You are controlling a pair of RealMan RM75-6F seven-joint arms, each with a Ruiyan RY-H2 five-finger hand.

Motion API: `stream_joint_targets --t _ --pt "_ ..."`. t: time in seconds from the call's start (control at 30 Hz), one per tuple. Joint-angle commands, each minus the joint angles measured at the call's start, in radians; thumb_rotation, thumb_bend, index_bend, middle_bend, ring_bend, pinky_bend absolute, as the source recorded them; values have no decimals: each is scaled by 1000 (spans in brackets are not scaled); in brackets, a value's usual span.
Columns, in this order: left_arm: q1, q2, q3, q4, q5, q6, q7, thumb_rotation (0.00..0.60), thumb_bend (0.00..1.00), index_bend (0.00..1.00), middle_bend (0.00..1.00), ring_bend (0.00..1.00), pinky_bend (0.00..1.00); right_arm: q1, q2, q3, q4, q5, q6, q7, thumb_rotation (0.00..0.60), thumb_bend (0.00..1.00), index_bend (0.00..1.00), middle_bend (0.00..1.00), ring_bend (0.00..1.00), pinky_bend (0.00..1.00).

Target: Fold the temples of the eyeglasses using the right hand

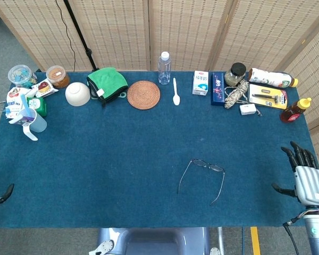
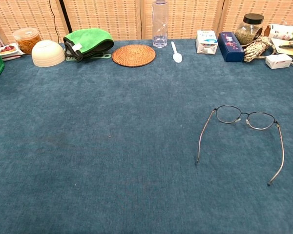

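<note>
At the far left edge of the head view only dark fingertips of the left hand (image 1: 0,195) show, off the worktop (image 1: 111,159); whether it is spread or curled I cannot tell, and nothing is visibly in it. Along the back lie a smooth white bowl (image 1: 77,93) turned upside down, a soft green cloth (image 1: 107,82), a round woven coaster (image 1: 143,94), a clear plastic bottle (image 1: 164,67) and a white spoon (image 1: 176,91).

The eyeglasses (image 2: 241,131) sit right of centre on the blue felt-like cover, lenses away from the robot, both thin wire temples splayed open and pointing toward it. The frame looks light and springy, the lenses rounded.

The right hand (image 1: 307,178) hovers at the worktop's right edge, well apart from the eyeglasses, fingers extended and spread, holding nothing. The step in hand is the approach. It should probably come in low from the right and push the nearer temple's tip inward along the cloth, gently, since so light a frame may slide or pivot rather than hinge. The fuzzy cover may offer some grip.
</note>
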Motion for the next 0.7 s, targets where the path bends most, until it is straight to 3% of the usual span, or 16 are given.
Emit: stream_joint_targets --t 0.03,0.37,0.7 --pt "2 5 -1 -3 2 5 -3 359 277 119 22 40 0 16 10 2 -2 -22 -22 27 600 132 127 5 0 16" --pt "9 23 -4 -6 2 20 -13 360 277 119 22 40 0 110 23 17 -23 -80 -150 144 600 132 129 5 0 19" --pt "6 30 -8 -8 -2 19 -15 360 277 119 22 40 0 215 -16 40 -12 -96 -264 171 600 112 105 0 0 17"
